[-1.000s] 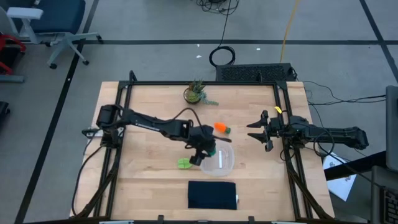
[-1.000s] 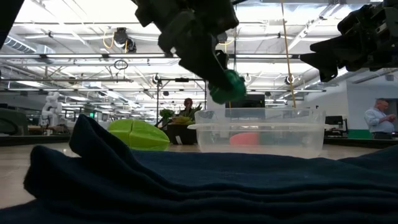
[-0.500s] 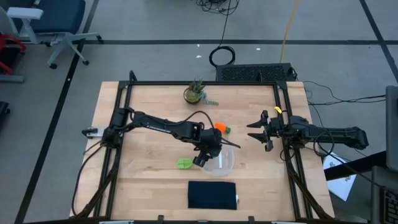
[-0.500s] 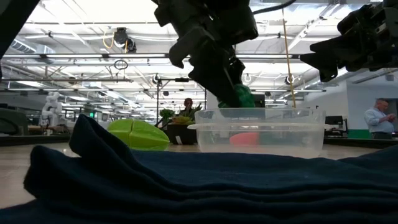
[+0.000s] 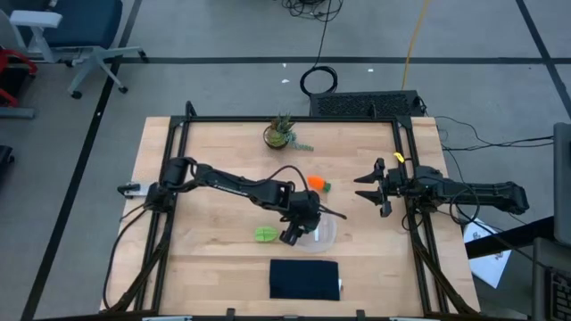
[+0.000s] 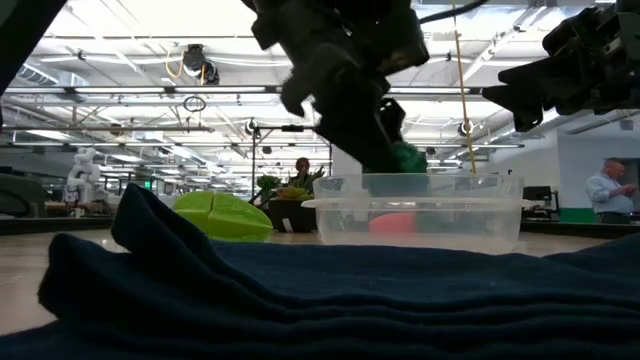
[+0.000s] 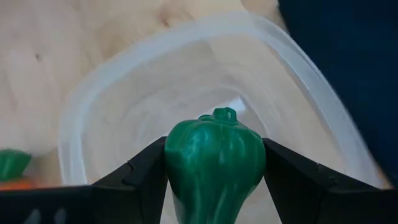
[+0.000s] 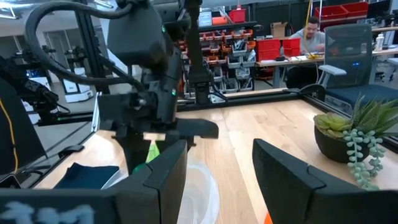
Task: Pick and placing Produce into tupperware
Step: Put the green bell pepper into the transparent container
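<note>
Clamped between the fingers of the left pincer (image 7: pixel 214 180), the dark green lump (image 7: pixel 214 158) is held directly above the open tupperware (image 7: pixel 93 106) — stem end pointed down into the tub, so only a release is judged to be needed. The carrot (image 5: pixel 317 185) is seen on the table (image 5: pixel 214 223) just beyond the tub, the leafy piece (image 5: pixel 264 234) just beside its left — both nearer the left arm. The right pincer (image 5: pixel 373 189) is parked with fingers apart, well off to the right.
</note>
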You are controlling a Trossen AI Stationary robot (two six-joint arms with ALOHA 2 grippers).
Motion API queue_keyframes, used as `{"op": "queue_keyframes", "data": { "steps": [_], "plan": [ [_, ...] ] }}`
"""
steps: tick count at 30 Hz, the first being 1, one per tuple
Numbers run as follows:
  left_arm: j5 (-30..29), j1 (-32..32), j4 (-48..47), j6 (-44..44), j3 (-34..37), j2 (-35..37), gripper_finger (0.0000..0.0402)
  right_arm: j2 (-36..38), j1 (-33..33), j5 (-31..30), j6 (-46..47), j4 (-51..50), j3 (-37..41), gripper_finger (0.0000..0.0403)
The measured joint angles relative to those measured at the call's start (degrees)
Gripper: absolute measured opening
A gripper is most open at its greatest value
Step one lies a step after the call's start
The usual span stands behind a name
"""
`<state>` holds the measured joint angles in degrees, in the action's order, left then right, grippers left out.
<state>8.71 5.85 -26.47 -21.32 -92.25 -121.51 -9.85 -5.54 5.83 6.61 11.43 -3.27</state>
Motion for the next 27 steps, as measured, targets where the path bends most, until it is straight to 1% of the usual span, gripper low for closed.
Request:
{"op": "queue_keyframes", "data": {
  "steps": [6,18,27],
  "plan": [
    [-1.2,-1.0,-0.9,0.3,0.0,-1.3,0.0225,-0.9,0.0,0.1,0.0,0.1,0.0,0.0176],
    [-1.2,-1.4,-1.0,3.5,0.0,-3.3,0.0225,-1.7,0.0,0.2,0.2,0.0,0.0,0.0176],
    [-1.0,-1.4,-1.5,3.5,0.0,-3.6,0.0225,-1.7,0.0,0.2,0.2,0.3,0.0,0.0176]
  ]
}}
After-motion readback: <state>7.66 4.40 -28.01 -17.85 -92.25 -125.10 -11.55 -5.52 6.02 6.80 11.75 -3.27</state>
